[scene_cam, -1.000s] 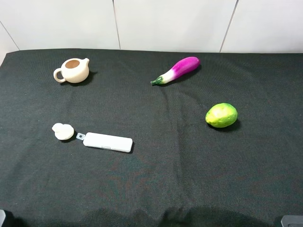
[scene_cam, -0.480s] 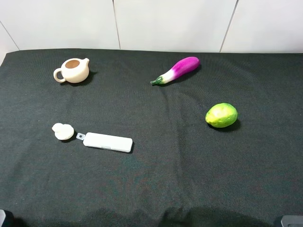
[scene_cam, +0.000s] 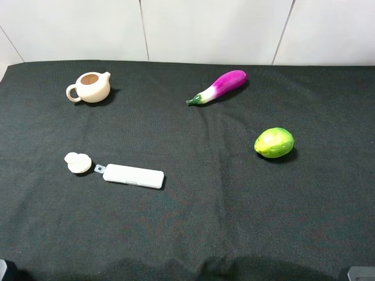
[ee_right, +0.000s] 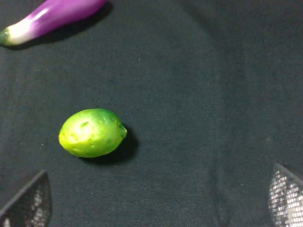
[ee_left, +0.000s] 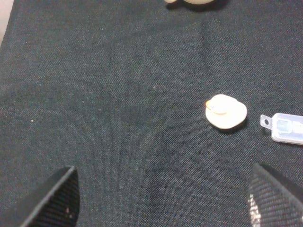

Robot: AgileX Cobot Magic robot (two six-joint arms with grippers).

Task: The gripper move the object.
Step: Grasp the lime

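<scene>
The small glossy yellow-green fruit (scene_cam: 273, 143), oval like a lime, lies on its side on the black cloth-covered table (scene_cam: 193, 228), on the right half of the high view and about midway back. Nothing touches it. In the right wrist view the yellow-green fruit (ee_right: 92, 133) sits ahead of the right gripper (ee_right: 156, 201), whose black mesh-patterned fingers (ee_right: 28, 204) show only as tips at the two edges of the picture. They are spread wide and hold nothing. The fruit is clear of both tips and nearer one than the other.

Farther back and toward the middle lies the long purple-and-white eggplant with a green stem (scene_cam: 218, 86), well apart from the fruit; its white end also shows in the right wrist view (ee_right: 52, 16).

On the left half, the flat white rectangular plastic case (scene_cam: 133, 175) lies nearer the front. Just beside its tabbed end, with a small gap between them, sits a small cream-white rounded piece (scene_cam: 78, 163). At the back left stands a cream ceramic teapot without a lid (scene_cam: 89, 87).

The left gripper (ee_left: 165, 198) is likewise spread wide and empty above bare cloth, its fingers (ee_left: 54, 198) at the picture's edges, with the rounded piece (ee_left: 226, 111) and the case end (ee_left: 286, 128) ahead of it.
</scene>
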